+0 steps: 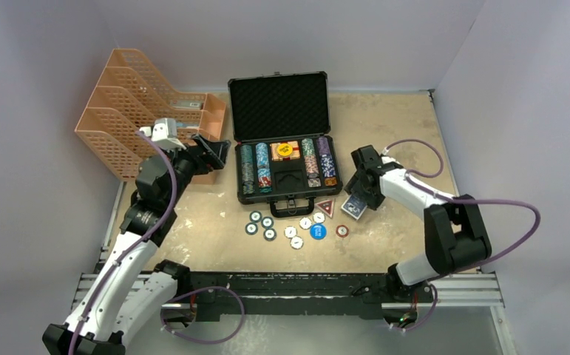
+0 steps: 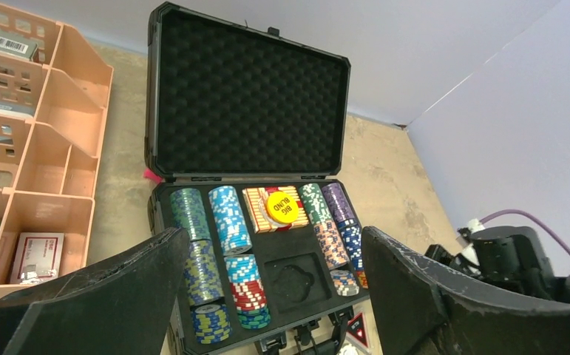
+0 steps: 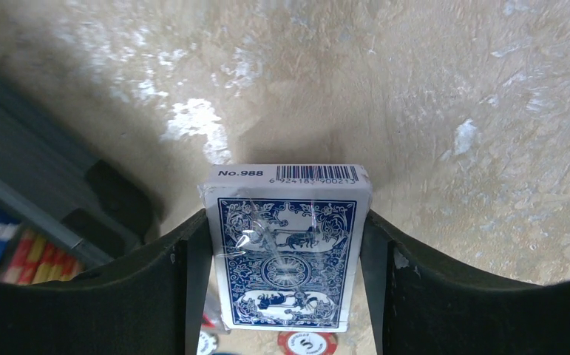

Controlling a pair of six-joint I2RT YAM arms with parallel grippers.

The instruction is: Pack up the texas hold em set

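Right claw (image 3: 289,218) pinches glossy rectangular deck (image 3: 287,266).

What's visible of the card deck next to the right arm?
The card deck is a boxed pack in glinting clear wrap, with an ornate blue-and-white back and a white end printed "No.988" beside a barcode. It looks to lie on the table right of the open case, outside it. The right pincer straddles it, a finger along each long side; it's clamped.
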